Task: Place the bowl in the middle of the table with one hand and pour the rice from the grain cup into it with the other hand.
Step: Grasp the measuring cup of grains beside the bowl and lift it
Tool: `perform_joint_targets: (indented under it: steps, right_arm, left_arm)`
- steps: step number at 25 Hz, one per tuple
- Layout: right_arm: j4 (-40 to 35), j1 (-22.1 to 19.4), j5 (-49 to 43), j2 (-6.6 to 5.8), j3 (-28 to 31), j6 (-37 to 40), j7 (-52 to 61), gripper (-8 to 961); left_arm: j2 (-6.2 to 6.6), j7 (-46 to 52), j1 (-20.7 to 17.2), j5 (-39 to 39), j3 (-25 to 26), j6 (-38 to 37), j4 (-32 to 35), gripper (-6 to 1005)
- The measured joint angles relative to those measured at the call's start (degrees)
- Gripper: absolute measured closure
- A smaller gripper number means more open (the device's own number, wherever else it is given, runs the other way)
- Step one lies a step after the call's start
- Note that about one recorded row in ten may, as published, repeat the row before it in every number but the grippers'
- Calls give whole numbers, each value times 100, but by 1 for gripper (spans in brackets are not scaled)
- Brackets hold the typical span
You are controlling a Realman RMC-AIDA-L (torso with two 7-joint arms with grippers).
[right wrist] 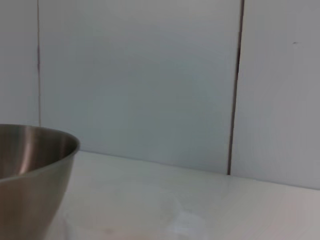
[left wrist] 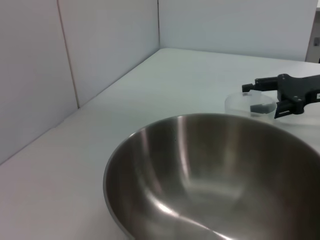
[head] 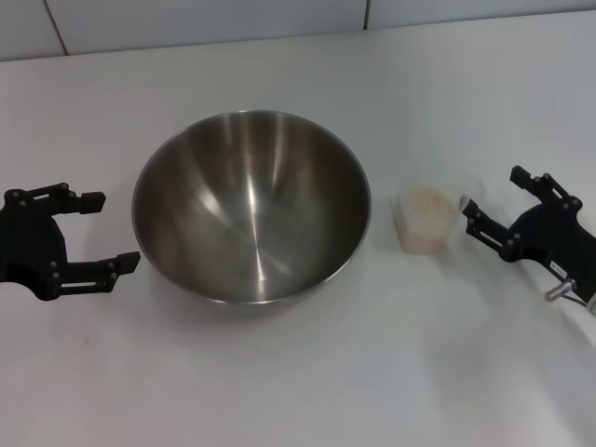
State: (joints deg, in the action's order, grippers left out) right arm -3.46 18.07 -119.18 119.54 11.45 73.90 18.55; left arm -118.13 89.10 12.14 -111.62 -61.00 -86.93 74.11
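Left claw point(head: 101, 229) sat low at the left edge, fingers spread wide, gripping nothing. Right claw point(head: 490, 196) was low at the right, fingers also apart, pointing inward.

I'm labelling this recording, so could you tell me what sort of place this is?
Probably a lab test bench rather than a kitchen: a plain white table against bare panelled walls, holding only a steel bowl and a grain cup of rice.

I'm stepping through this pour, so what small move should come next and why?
Probably the right gripper should ease toward the grain cup and close its open fingers on it. The bowl already sits mid-table, empty; the rice is in the cup; the left gripper waits open beside the bowl.
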Motion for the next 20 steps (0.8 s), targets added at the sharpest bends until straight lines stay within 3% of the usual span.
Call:
perform_joint_targets:
  steps: [15, 20]
  right_arm:
    - [186, 213, 0, 0, 517, -33, -262, 127]
    - [413, 182, 1, 2, 730, 126, -762, 220]
  left_arm:
    - [9, 11, -1, -50, 0, -10, 16, 152]
    - [9, 17, -1, -110, 0, -15, 44, 152]
